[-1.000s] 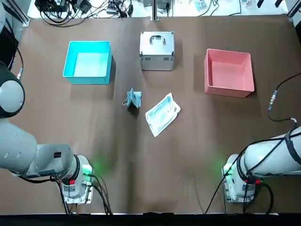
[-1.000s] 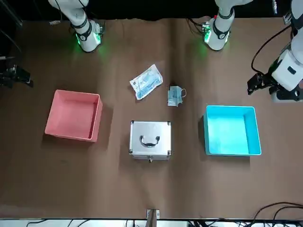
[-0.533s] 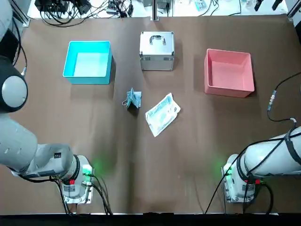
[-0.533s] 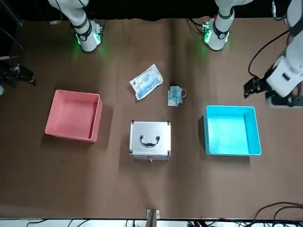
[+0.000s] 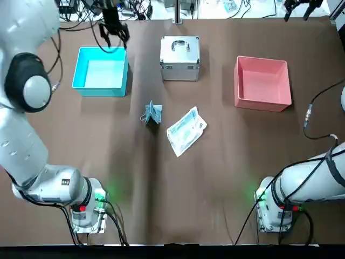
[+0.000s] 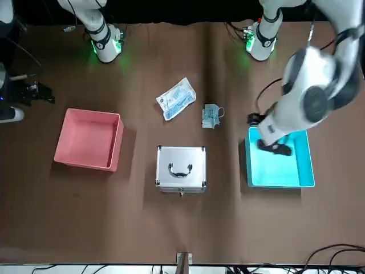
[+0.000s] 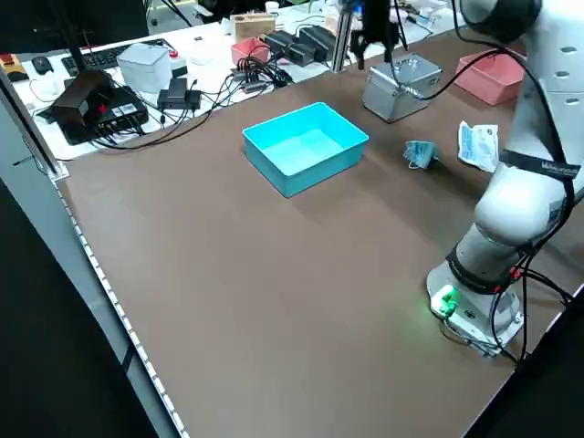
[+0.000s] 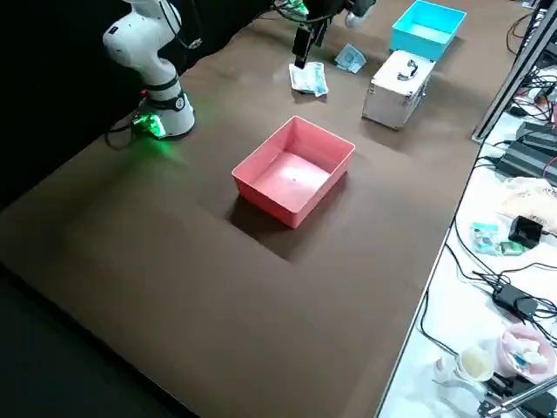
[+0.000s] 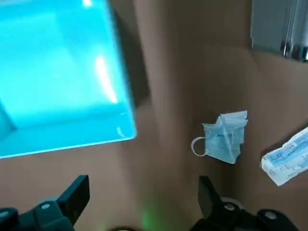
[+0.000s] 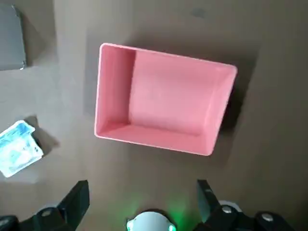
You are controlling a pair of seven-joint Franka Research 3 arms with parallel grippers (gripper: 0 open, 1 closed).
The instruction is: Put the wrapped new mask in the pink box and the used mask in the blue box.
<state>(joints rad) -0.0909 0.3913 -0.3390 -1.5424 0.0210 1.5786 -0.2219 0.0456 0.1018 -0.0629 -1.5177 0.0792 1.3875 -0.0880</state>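
Wrapped mask (image 5: 186,131) flat on table (image 5: 215,183) between boxes, long axis diagonal, far end toward pink box (image 5: 262,83). Left pincer (image 9: 144,197) open, above blue box (image 5: 101,72); right pincer (image 10: 144,197) open.

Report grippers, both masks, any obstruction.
Left gripper open, empty, high near blue box. Right gripper open, empty. Wrapped mask, used mask on table, nothing atop either.

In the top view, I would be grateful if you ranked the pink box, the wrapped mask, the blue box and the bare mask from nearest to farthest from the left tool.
1. Blue box, at the left tool
2. Bare mask, left of centre
3. Wrapped mask, mid-table
4. Pink box, right side
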